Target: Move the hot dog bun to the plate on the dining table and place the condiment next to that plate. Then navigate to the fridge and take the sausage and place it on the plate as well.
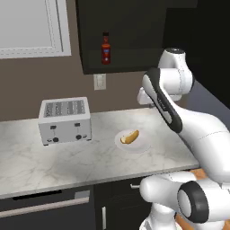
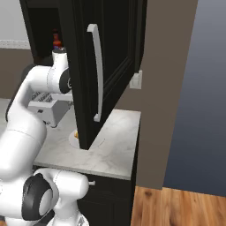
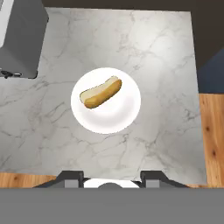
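The hot dog bun (image 3: 101, 92), yellow-tan and slightly curved, lies on a small white plate (image 3: 127, 118) on the marble wall counter (image 1: 54, 157). My gripper (image 3: 112, 177) hangs well above it, looking straight down, fingers apart with nothing between them. The bun (image 1: 130, 137) is at the counter's right end, below my bent arm. The condiment (image 1: 106, 48), a dark red bottle with a black cap, stands upright on the dark cabinet shelf above the counter and peeks out behind my wrist (image 2: 57, 39). The dining table, its plate, the fridge and sausage are out of view.
A grey toaster (image 1: 65, 120) stands on the counter left of the white plate (image 1: 134, 146). An open dark cabinet door (image 2: 101, 66) with a long handle juts out over the counter's right end. Wooden floor (image 2: 176, 207) lies right of the counter.
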